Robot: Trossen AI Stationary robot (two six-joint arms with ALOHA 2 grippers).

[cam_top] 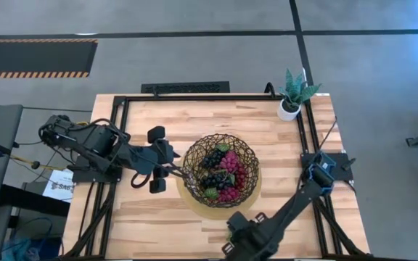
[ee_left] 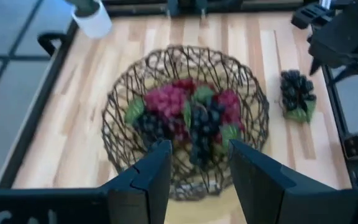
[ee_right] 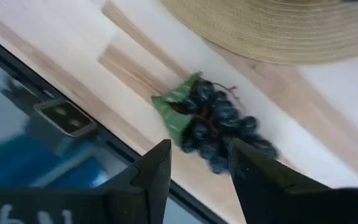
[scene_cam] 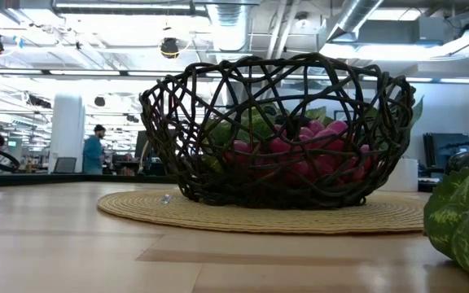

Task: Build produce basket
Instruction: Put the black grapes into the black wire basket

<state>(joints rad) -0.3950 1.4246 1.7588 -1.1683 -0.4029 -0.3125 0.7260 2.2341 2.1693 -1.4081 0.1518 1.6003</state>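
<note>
The dark woven basket (cam_top: 220, 170) stands on its tan round base (scene_cam: 259, 216) at the table's middle. It holds several red and dark grape bunches (ee_left: 188, 115). One dark bunch with a green leaf (ee_right: 219, 124) lies on the table between the basket and the near edge; it also shows in the left wrist view (ee_left: 297, 93). My right gripper (ee_right: 197, 168) is open above this bunch, fingers apart and clear of it. My left gripper (ee_left: 197, 180) is open and empty at the basket's left rim, also seen from above (cam_top: 169, 170).
A small white pot with a green plant (cam_top: 292, 98) stands at the far right corner. The black frame rail (cam_top: 122, 145) runs round the table. The right arm (cam_top: 296, 199) slants across the near right part. People show in the room beyond (scene_cam: 94, 150).
</note>
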